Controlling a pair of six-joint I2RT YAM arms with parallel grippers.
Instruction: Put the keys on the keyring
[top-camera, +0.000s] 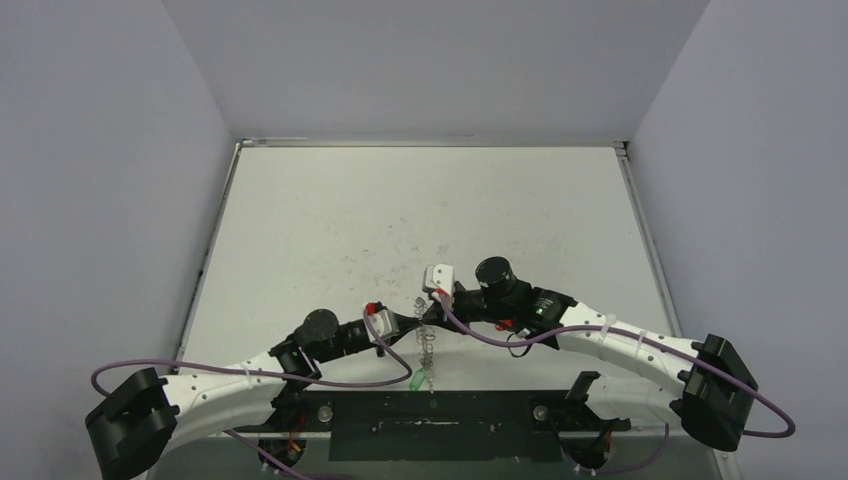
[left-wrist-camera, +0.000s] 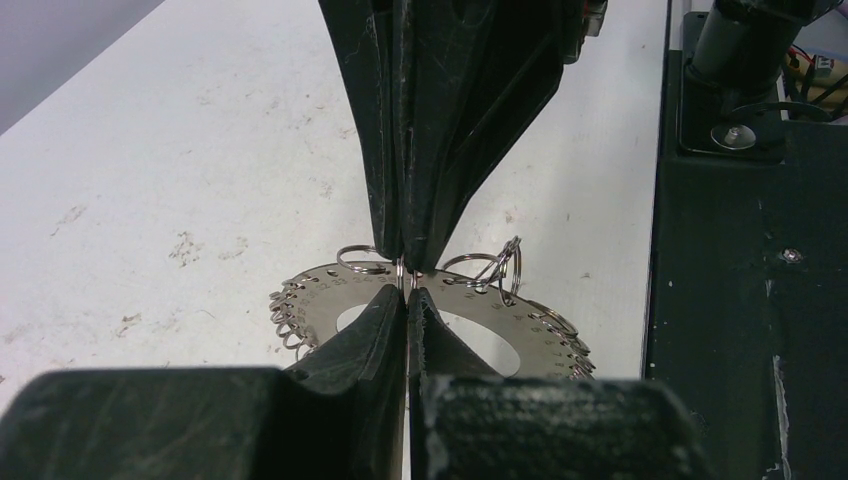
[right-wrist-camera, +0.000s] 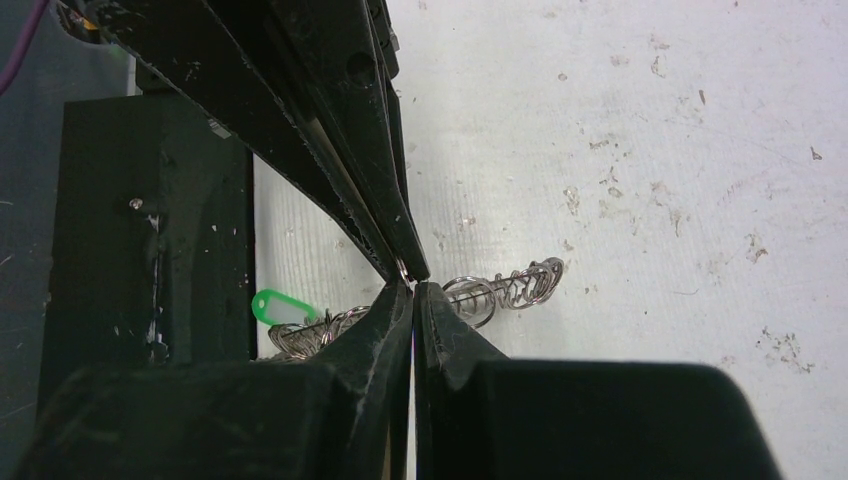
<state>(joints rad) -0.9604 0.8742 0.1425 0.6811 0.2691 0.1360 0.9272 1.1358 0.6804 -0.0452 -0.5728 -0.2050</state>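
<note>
The keyring (left-wrist-camera: 325, 297) is a flat silver disc with a wide hole and many wire loops round its rim. It hangs edge-on between both grippers in the top view (top-camera: 428, 345). My left gripper (left-wrist-camera: 408, 292) is shut on one rim loop. My right gripper (right-wrist-camera: 412, 288) is shut on the same spot from the other side, tip to tip with the left. In the top view the left gripper (top-camera: 417, 320) and the right gripper (top-camera: 433, 311) meet near the table's front middle. A green tag (right-wrist-camera: 278, 307) hangs at the keyring's near end (top-camera: 418, 380). The red-tagged key shows only in part, by the right arm.
The black base plate (top-camera: 430, 420) of the arms lies just in front of the keyring at the near edge, also seen in the left wrist view (left-wrist-camera: 740, 300). The white scuffed table (top-camera: 400, 220) stretches away, closed in by grey walls.
</note>
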